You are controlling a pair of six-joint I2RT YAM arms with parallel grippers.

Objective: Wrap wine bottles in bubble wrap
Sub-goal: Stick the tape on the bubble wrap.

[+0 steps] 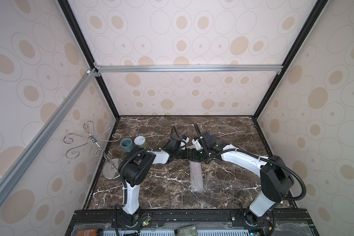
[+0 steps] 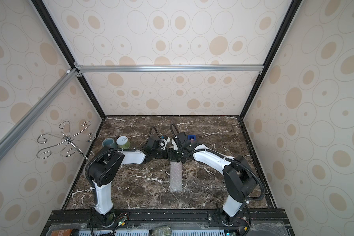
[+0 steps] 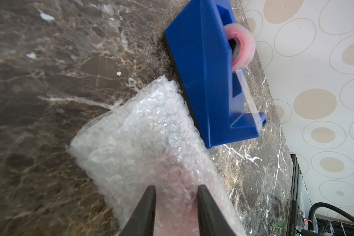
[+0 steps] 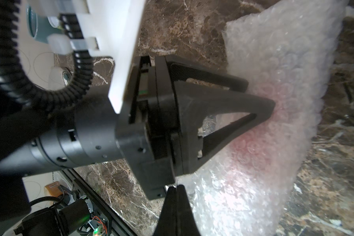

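The bubble wrap lies rolled into a long tube in the middle of the marble table, its far end under both wrists. The wine bottle shows only as a pink-red tint through the film. My left gripper is part open across the wrapped tube, one finger on each side, and the pink shows between them. From the right wrist view the left gripper is seen pinching the roll from the side. My right gripper is shut, its fingers pressed together beside the roll with nothing visible between them.
A blue tape dispenser stands just past the roll's far end. A teal cup and a green-and-white jar sit at the back left. A metal hook stand rises at the left edge.
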